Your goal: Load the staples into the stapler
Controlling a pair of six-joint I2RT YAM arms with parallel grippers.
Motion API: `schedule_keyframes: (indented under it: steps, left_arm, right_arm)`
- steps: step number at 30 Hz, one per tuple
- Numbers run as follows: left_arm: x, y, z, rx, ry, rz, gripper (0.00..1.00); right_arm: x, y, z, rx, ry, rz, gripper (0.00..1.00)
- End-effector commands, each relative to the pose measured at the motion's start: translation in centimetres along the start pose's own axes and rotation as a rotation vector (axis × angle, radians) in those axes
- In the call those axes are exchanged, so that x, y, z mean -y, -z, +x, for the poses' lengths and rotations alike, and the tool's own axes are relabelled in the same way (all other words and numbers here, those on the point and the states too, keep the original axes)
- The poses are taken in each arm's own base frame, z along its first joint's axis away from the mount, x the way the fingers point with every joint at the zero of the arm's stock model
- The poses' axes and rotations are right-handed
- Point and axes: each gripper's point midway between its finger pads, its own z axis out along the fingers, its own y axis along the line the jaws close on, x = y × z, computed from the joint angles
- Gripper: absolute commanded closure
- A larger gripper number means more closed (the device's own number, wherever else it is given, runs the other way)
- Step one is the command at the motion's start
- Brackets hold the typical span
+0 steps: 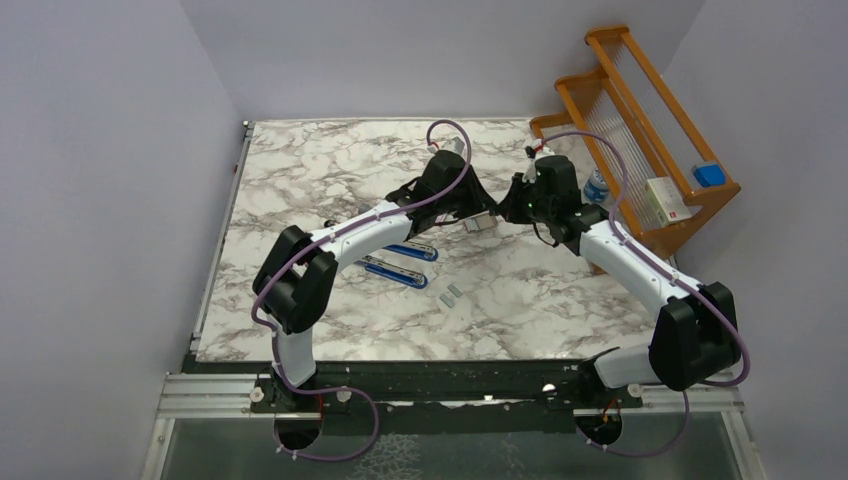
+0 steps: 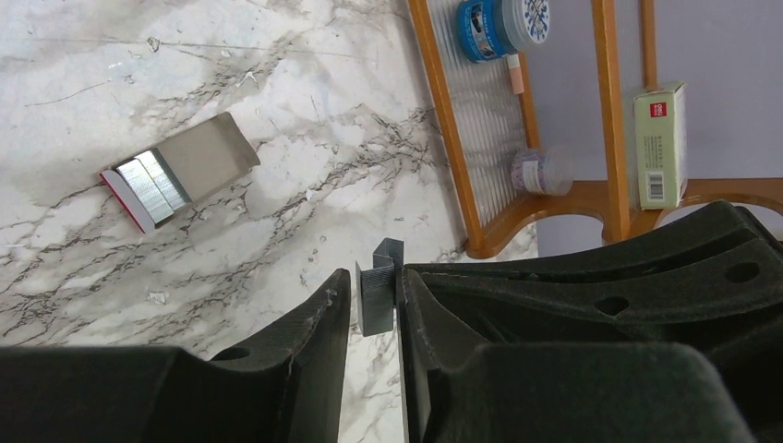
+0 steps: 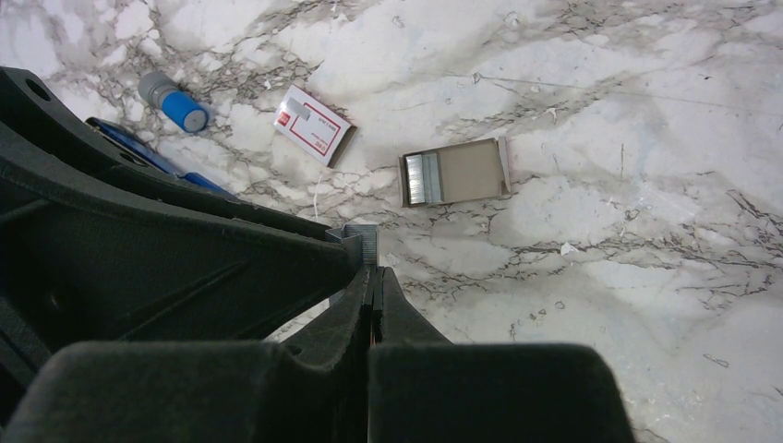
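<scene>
A short grey strip of staples [image 2: 377, 297] stands between my two grippers above the marble table. My right gripper [image 3: 374, 272] is shut, and the strip [image 3: 362, 242] sticks out past its tips. My left gripper [image 2: 369, 281] is open around the same strip; a thin gap shows beside one finger [image 2: 319, 318]. The two grippers meet at mid-table [image 1: 497, 212]. The open staple tray [image 3: 454, 173] holds more staples [image 3: 423, 178], and its white, red-labelled sleeve [image 3: 312, 125] lies beside it. The blue stapler [image 1: 400, 262] lies opened, under the left arm.
Two loose strips [image 1: 452, 295] lie near the table's middle. A blue-capped cylinder [image 3: 173, 101] rests by the stapler. A wooden rack [image 1: 640, 130] at the right back holds a green-white box [image 2: 660, 143], a blue item [image 1: 709, 175] and small round containers [image 2: 503, 23].
</scene>
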Motion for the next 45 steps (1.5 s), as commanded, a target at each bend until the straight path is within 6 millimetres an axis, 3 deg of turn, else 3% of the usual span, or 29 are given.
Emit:
schedule_keyframes:
  steps: [1, 20, 29, 45]
  left_arm:
    - [2.8, -0.1, 0.1, -0.013, -0.022, 0.083, 0.72]
    - [2.9, 0.2, 0.2, -0.017, -0.031, 0.092, 0.82]
    - [3.7, 0.8, -0.1, -0.011, -0.044, 0.111, 0.82]
    - [3.8, 1.3, 0.0, -0.013, -0.062, 0.117, 0.82]
  right_arm:
    - [-1.6, 0.3, -1.7, 0.045, 0.007, -0.057, 0.99]
    - [-1.7, 0.5, -1.7, 0.046, 0.005, -0.057, 0.99]
    - [0.3, 0.3, -1.2, 0.033, 0.019, 0.042, 0.99]
    - [2.0, -0.3, -0.5, 0.016, 0.032, 0.123, 0.99]
